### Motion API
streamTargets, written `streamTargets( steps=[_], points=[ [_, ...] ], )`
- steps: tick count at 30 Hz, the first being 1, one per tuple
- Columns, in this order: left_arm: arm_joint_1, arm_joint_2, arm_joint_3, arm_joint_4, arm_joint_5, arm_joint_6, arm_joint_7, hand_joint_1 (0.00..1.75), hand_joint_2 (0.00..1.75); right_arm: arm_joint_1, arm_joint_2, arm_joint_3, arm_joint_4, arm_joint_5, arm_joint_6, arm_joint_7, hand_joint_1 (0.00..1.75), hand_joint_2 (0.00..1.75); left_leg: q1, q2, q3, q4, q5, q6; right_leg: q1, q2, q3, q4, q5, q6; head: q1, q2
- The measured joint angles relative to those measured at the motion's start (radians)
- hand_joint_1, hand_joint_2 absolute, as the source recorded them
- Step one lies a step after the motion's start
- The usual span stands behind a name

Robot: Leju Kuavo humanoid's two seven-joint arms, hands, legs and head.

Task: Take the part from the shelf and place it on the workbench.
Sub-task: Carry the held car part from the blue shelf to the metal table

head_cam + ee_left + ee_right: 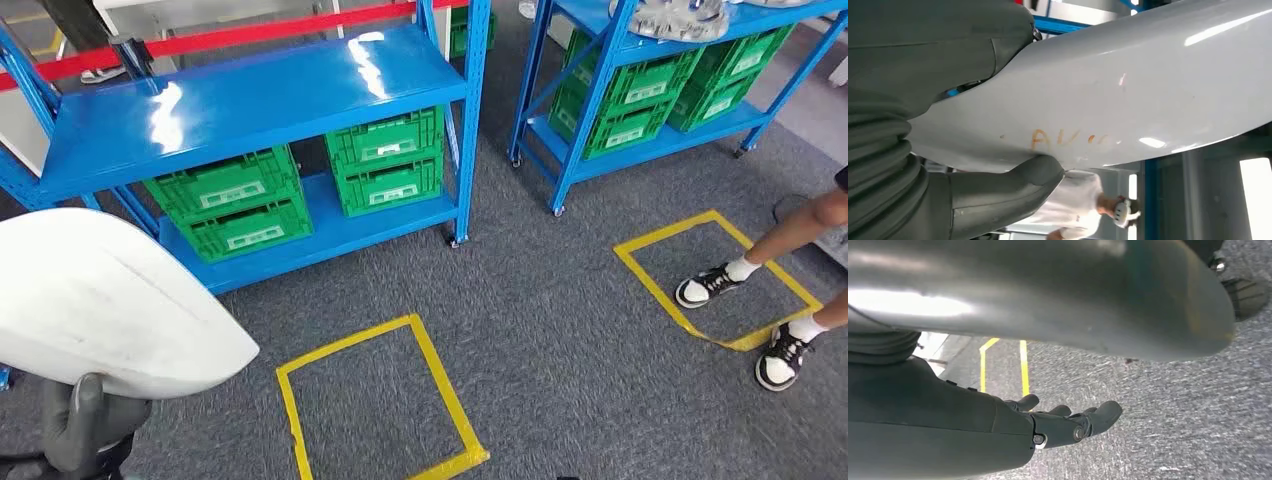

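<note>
The part is a large, smooth white shell (100, 300) at the lower left of the head view, lifted off the shelf and held over the carpet. My left hand (85, 425) grips it from underneath. In the left wrist view the shell (1128, 90) is clamped between the thick thumb (998, 195) and the grey fingers (948, 45), with faint orange lettering near the thumb. My right hand (998, 425) hangs over the grey carpet, its dark fingers (1073, 422) loosely stretched out with nothing in them.
A blue shelf (260, 100) with green crates (385, 160) stands ahead. A second blue shelf (650, 150) with more crates stands at the back right. Yellow tape squares (440, 385) (665, 230) mark the carpet. A person's feet (710, 285) stand on the right square.
</note>
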Motion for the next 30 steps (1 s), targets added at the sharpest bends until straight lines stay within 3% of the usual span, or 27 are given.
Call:
streamTargets(
  steps=[2, 3, 5, 7, 8, 9, 10, 11, 12, 14, 15, 17, 18, 19, 22, 23, 24, 25, 26, 27, 28, 30],
  points=[
    [-0.002, -0.002, 0.0, 0.0, -0.001, 0.001, 0.001, 1.75, 1.75, 0.002, -0.001, -0.002, 0.0, -0.003, 0.0, 0.002, 0.0, 0.0, 0.003, 0.003, -0.006, -0.005, 0.012, 0.009, 0.0, 0.002, -0.004, 0.001, 0.001, 0.007, 0.0, 0.0],
    [-0.004, -0.003, 0.0, -0.001, -0.002, 0.003, 0.003, 1.75, 1.75, 0.003, -0.002, -0.004, 0.0, -0.006, 0.0, 0.006, 0.0, 0.0, 0.005, 0.005, -0.015, -0.007, 0.023, 0.018, -0.001, 0.003, -0.011, 0.01, -0.014, 0.013, 0.001, 0.0],
    [-0.006, -0.007, 0.0, -0.004, -0.004, 0.008, 0.006, 1.75, 1.75, 0.003, -0.004, -0.008, 0.0, -0.011, 0.0, 0.013, 0.0, 0.0, 0.009, 0.009, -0.038, -0.011, 0.048, 0.032, -0.003, 0.007, -0.037, 0.084, -0.101, 0.021, 0.003, 0.0],
    [-0.006, -0.01, 0.001, -0.006, -0.003, 0.011, 0.009, 1.75, 1.75, 0.002, -0.003, -0.013, 0.0, -0.019, 0.002, 0.009, 0.0, 0.0, 0.008, 0.009, -0.068, -0.008, 0.074, 0.036, -0.003, 0.007, -0.063, 0.203, -0.194, 0.027, 0.005, 0.0],
    [-0.005, -0.011, 0.002, -0.006, 0.0, 0.012, 0.009, 1.75, 1.75, 0.001, -0.003, -0.016, 0.0, -0.023, 0.004, 0.001, 0.0, 0.0, 0.008, 0.009, -0.086, -0.006, 0.088, 0.035, -0.004, 0.007, -0.065, 0.249, -0.206, 0.03, 0.005, 0.0],
    [-0.003, -0.011, 0.004, -0.006, 0.002, 0.012, 0.009, 1.75, 1.75, 0.0, -0.003, -0.019, 0.0, -0.027, 0.006, -0.01, 0.0, 0.0, 0.008, 0.009, -0.104, -0.003, 0.1, 0.033, -0.004, 0.007, -0.055, 0.27, -0.195, 0.031, 0.005, 0.0],
    [-0.001, -0.012, 0.009, -0.006, 0.005, 0.012, 0.009, 1.75, 1.75, -0.001, -0.003, -0.022, 0.0, -0.029, 0.008, -0.022, 0.0, 0.0, 0.008, 0.01, -0.122, 0.0, 0.111, 0.031, -0.006, 0.007, -0.03, 0.26, -0.166, 0.032, 0.006, 0.0],
    [0.001, -0.012, 0.014, -0.006, 0.009, 0.012, 0.009, 1.75, 1.75, -0.002, -0.003, -0.025, 0.0, -0.031, 0.01, -0.032, 0.0, 0.0, 0.008, 0.01, -0.14, 0.005, 0.122, 0.027, -0.007, 0.007, 0.012, 0.216, -0.134, 0.032, 0.006, 0.0],
    [0.004, -0.011, 0.02, -0.006, 0.013, 0.012, 0.008, 1.75, 1.75, -0.004, -0.003, -0.027, 0.0, -0.031, 0.013, -0.038, 0.0, 0.0, 0.007, 0.01, -0.156, 0.012, 0.132, 0.023, -0.008, 0.007, 0.064, 0.149, -0.124, 0.031, 0.006, 0.0],
    [0.007, -0.01, 0.032, -0.009, 0.02, 0.012, 0.008, 1.75, 1.75, -0.008, -0.002, -0.03, 0.0, -0.029, 0.018, -0.047, 0.0, 0.0, 0.005, 0.01, -0.178, 0.021, 0.152, 0.011, -0.005, 0.01, 0.146, 0.02, -0.14, 0.021, 0.007, 0.0],
    [0.009, -0.009, 0.038, -0.011, 0.022, 0.012, 0.008, 1.75, 1.75, -0.01, -0.001, -0.031, 0.0, -0.028, 0.019, -0.048, 0.0, 0.0, 0.005, 0.01, -0.182, 0.02, 0.163, 0.004, -0.002, 0.011, 0.161, -0.014, -0.153, 0.012, 0.008, 0.0],
    [0.014, -0.006, 0.045, -0.012, 0.025, 0.012, 0.008, 1.75, 1.75, -0.011, 0.002, -0.031, 0.0, -0.026, 0.019, -0.05, 0.0, 0.0, 0.008, 0.01, -0.184, 0.011, 0.183, -0.01, 0.002, 0.01, 0.151, -0.026, -0.141, -0.007, 0.009, 0.0],
    [0.018, -0.005, 0.048, -0.012, 0.026, 0.012, 0.008, 1.75, 1.75, -0.011, 0.003, -0.032, 0.0, -0.025, 0.019, -0.051, 0.0, 0.0, 0.011, 0.009, -0.188, 0.013, 0.174, -0.015, 0.002, 0.007, 0.142, -0.027, -0.129, -0.016, 0.008, 0.0],
    [0.021, -0.004, 0.05, -0.012, 0.027, 0.012, 0.008, 1.75, 1.75, -0.01, 0.004, -0.032, 0.0, -0.024, 0.02, -0.051, 0.0, 0.0, 0.012, 0.007, -0.196, 0.032, 0.142, -0.02, 0.001, 0.005, 0.131, -0.029, -0.115, -0.025, 0.007, 0.0],
    [0.027, 0.002, 0.058, -0.013, 0.024, 0.014, 0.007, 1.75, 1.75, -0.01, 0.006, -0.032, 0.0, -0.023, 0.027, -0.058, 0.0, 0.0, 0.014, 0.005, -0.224, 0.191, -0.018, -0.03, 0.001, 0.0, 0.082, -0.029, -0.073, -0.038, 0.004, 0.0],
    [0.029, 0.005, 0.06, -0.014, 0.023, 0.017, 0.007, 1.75, 1.75, -0.01, 0.007, -0.032, 0.0, -0.024, 0.031, -0.064, 0.0, 0.0, 0.014, 0.004, -0.224, 0.247, -0.04, -0.031, 0.002, -0.001, 0.063, -0.028, -0.058, -0.038, 0.004, 0.0],
    [0.03, 0.007, 0.06, -0.015, 0.022, 0.021, 0.008, 1.75, 1.75, -0.01, 0.009, -0.033, 0.0, -0.026, 0.035, -0.069, 0.0, 0.0, 0.014, 0.004, -0.214, 0.282, -0.036, -0.031, 0.003, -0.002, 0.044, -0.026, -0.044, -0.037, 0.004, 0.0],
    [0.031, 0.008, 0.06, -0.016, 0.021, 0.024, 0.01, 1.75, 1.75, -0.01, 0.011, -0.035, 0.0, -0.028, 0.038, -0.072, 0.0, 0.0, 0.013, 0.004, -0.188, 0.285, -0.012, -0.029, 0.004, -0.002, 0.026, -0.023, -0.031, -0.035, 0.004, 0.0],
    [0.031, 0.009, 0.06, -0.019, 0.021, 0.027, 0.012, 1.75, 1.75, -0.01, 0.014, -0.036, 0.0, -0.029, 0.039, -0.074, 0.0, 0.0, 0.013, 0.003, -0.147, 0.254, 0.016, -0.026, 0.004, -0.003, 0.009, -0.02, -0.018, -0.033, 0.004, 0.0],
    [0.031, 0.01, 0.06, -0.022, 0.021, 0.028, 0.014, 1.75, 1.75, -0.011, 0.017, -0.038, 0.0, -0.029, 0.039, -0.074, 0.0, 0.0, 0.012, 0.002, -0.093, 0.193, 0.026, -0.021, 0.004, -0.003, -0.006, -0.016, -0.008, -0.03, 0.004, 0.0],
    [0.029, 0.011, 0.06, -0.027, 0.023, 0.03, 0.018, 1.75, 1.75, -0.012, 0.02, -0.039, 0.0, -0.03, 0.039, -0.072, 0.0, 0.0, 0.009, 0.001, -0.032, 0.115, 0.018, -0.016, 0.005, -0.003, -0.017, -0.013, 0.002, -0.026, 0.004, 0.0],
    [0.025, 0.012, 0.06, -0.035, 0.031, 0.035, 0.036, 1.75, 1.75, -0.014, 0.025, -0.04, 0.0, -0.032, 0.035, -0.054, 0.0, 0.0, 0.002, -0.001, 0.042, -0.003, -0.019, -0.005, 0.004, -0.003, -0.028, -0.012, 0.022, -0.015, 0.005, 0.0]
  ],
)
